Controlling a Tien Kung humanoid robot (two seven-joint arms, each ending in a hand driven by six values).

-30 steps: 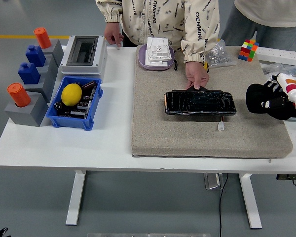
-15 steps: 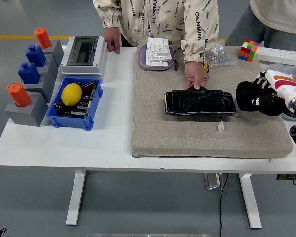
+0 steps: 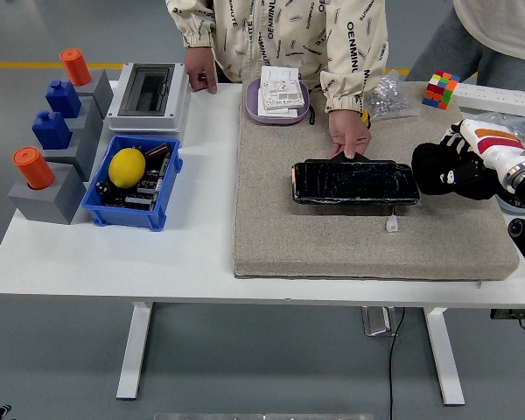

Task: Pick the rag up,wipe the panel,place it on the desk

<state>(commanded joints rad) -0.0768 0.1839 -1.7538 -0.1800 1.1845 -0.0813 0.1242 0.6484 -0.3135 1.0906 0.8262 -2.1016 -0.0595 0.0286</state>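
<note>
- Since a second ago, your right hand (image 3: 455,171) has slid leftward across the mat (image 3: 332,241) and now sits just beside the right end of the panel (image 3: 354,183); the panel itself has not shifted.
- At the table's left, the grey blocks (image 3: 57,188) and the blue bin (image 3: 131,179) with its lemon (image 3: 127,167) play no part in the job.
- Further along the far edge, the person rests one hand (image 3: 201,68) on the table near the grey box (image 3: 149,90).
- On the mat, the person's other hand (image 3: 349,134) touches the panel's far edge, apparently steadying it.
- Your right hand looks closed around a dark bundle, which I judge to be the rag (image 3: 433,168), though black on black makes the fingers hard to separate.
- So the pick-up looks done, and wiping is about to start or has barely begun.
- You still have the wipe along the panel, then setting the rag down on the table (image 3: 184,254).
- Your left arm does not show.
</note>
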